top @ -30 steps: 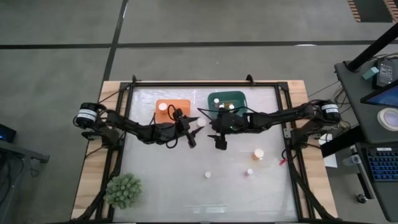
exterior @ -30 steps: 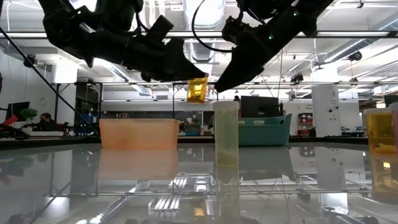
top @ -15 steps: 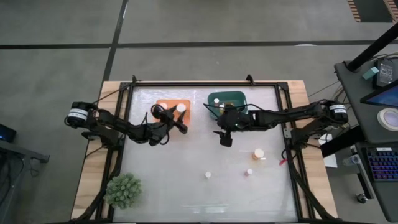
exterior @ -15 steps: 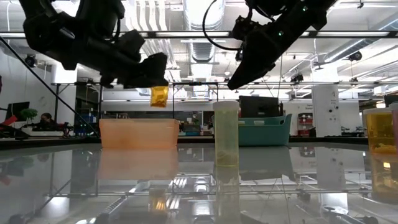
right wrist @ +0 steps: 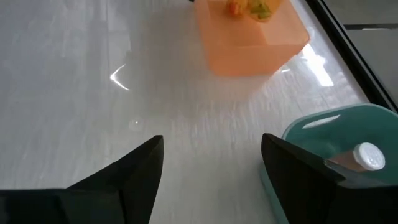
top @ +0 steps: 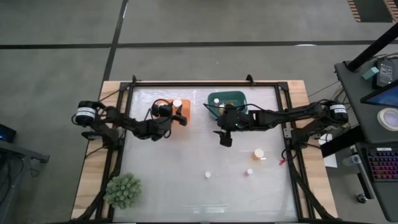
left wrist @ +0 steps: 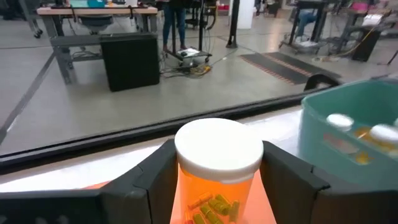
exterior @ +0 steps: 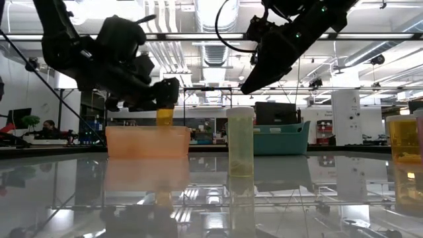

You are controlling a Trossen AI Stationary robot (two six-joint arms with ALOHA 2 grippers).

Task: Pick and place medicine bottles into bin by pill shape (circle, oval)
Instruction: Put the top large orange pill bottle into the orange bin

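Left gripper (top: 176,111) is carrying its bottle (top: 177,103) further over the orange bin (top: 181,118), now sitting at 11 o'clock of table centre; fingers (left wrist: 149,180) are clamping the amber body under the white cap. Right gripper (top: 224,140) is hovering with jaws apart and empty, just 6 o'clock of the teal bin (top: 226,98), which is holding capped bottles. Three bottles are standing on the table (top: 161,180) toward 4 o'clock: large (top: 258,153), small (top: 249,172), small (top: 208,175).
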